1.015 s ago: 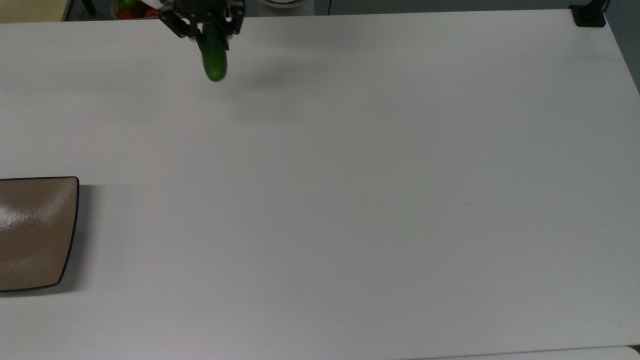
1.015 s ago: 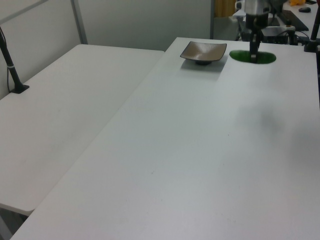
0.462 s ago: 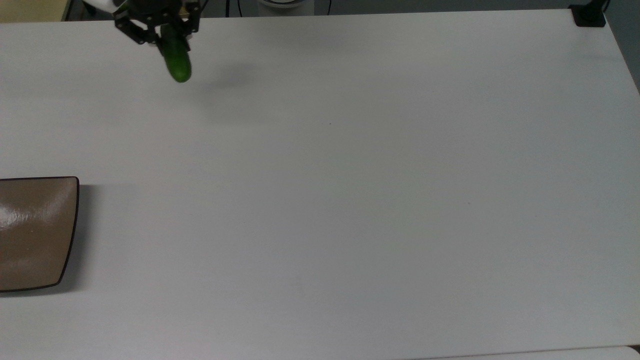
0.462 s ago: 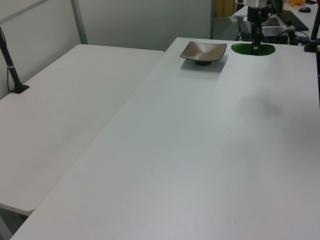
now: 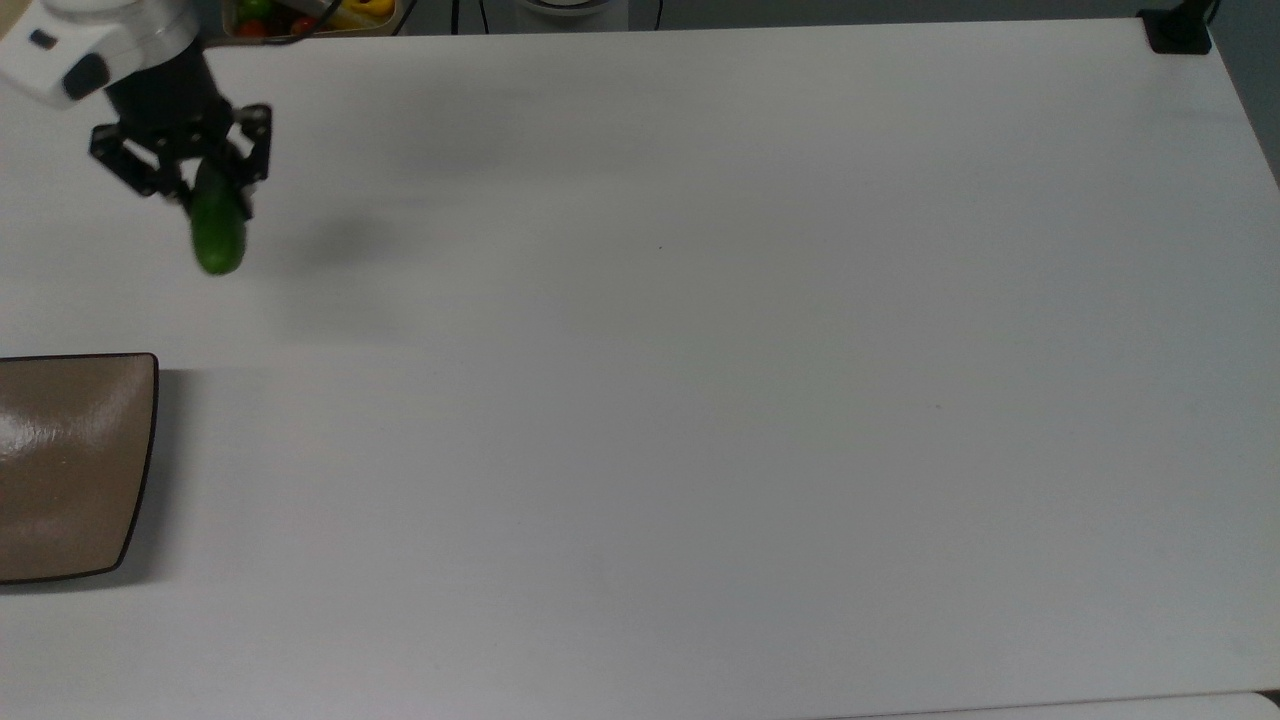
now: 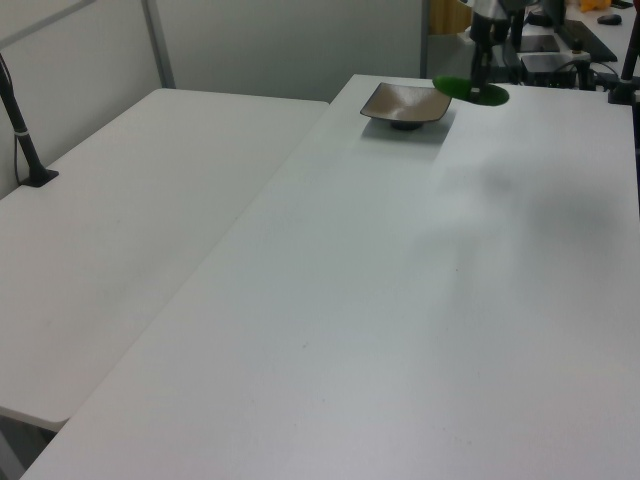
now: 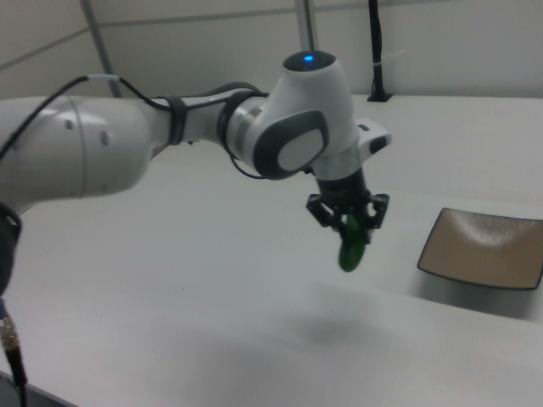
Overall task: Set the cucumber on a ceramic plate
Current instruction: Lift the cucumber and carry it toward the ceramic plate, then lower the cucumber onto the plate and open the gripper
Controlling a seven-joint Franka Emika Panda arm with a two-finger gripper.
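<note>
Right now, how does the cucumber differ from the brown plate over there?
The cucumber is dark green, long and rounded; the plate is glossy brown, square and shallow. The cucumber hangs in the air, clamped in the gripper, while the plate rests flat on the white table. The cucumber looks shorter than one side of the plate. In the right view the cucumber is apart from the plate, not over it. Both have smooth surfaces.

Arm extended over the bench's far-left corner in the top view; gripper (image 5: 205, 185) points down, fingers (image 7: 327, 217) clamped on the cucumber (image 5: 217, 232), held aloft.
</note>
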